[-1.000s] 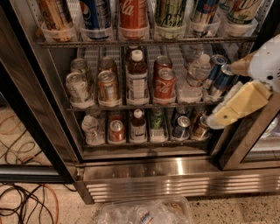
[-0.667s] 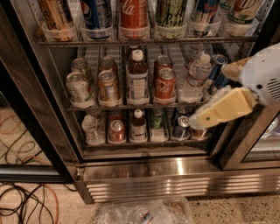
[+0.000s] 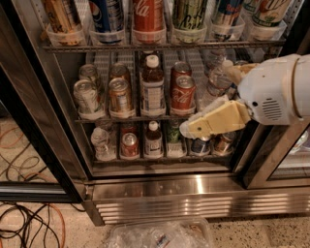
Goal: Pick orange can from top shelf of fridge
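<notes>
showing pale diagonals, orange can (image 3: 61, 17) top left, claw (image 3: 192, 128) right of centre

From where I stand, the orange can (image 3: 62, 14) has a glossy printed metal skin and sits behind a clear plastic lip on the top shelf (image 3: 164, 46), whose front rail is dull steel. The fridge (image 3: 193, 198) has a ribbed, brushed stainless base that catches bright streaks (its door frame (image 3: 43, 145) is matt black). The claw (image 3: 190, 128), in front of the lower racks at right, looks like smooth, matt cream plastic, and the arm housing (image 3: 273, 89) is white plastic.
</notes>
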